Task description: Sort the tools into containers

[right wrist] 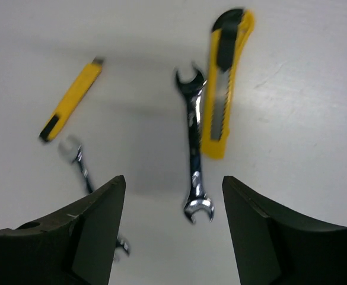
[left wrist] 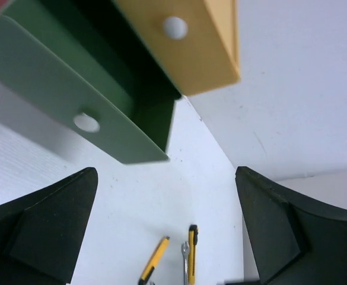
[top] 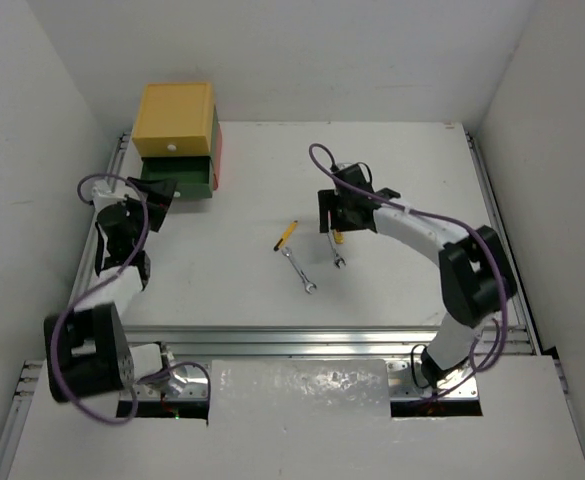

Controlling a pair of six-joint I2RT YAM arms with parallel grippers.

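Silver wrench (right wrist: 194,148) lies flat on the desk (right wrist: 303,178), centred under my right pincer (right wrist: 173,184), with its shaft crossing the closing line. Alignment looks good. The right pincer is parted and holds nothing.

Problem: the yellow-black utility knife (right wrist: 223,83) lies just right of the wrench, parallel to it. Touching or a hair apart, can't tell. Its near end sits just ahead of my right finger (right wrist: 250,231).

Plan for the pick:
- Take the wrench on its near half, where the knife no longer runs alongside.
- Nudge a little left before descending so the right finger drops into the bare strip, not onto the knife.
- Go all the way down. The wrench is thin and flat, so a high close will skate off it.
- Close slowly and watch that the knife isn't dragged along.

The thin yellow-handled tool (right wrist: 72,101) is well off to the left, clear of the left finger, but the second wrench runs beneath that finger.

My left pincer (left wrist: 166,178) is spread wide and empty. The dark green drawer (left wrist: 72,83) is pulled out ahead of it, with the yellow drawer (left wrist: 185,41) above that. My guess is the green one is the drop point. Keep the left arm clear of its mouth.
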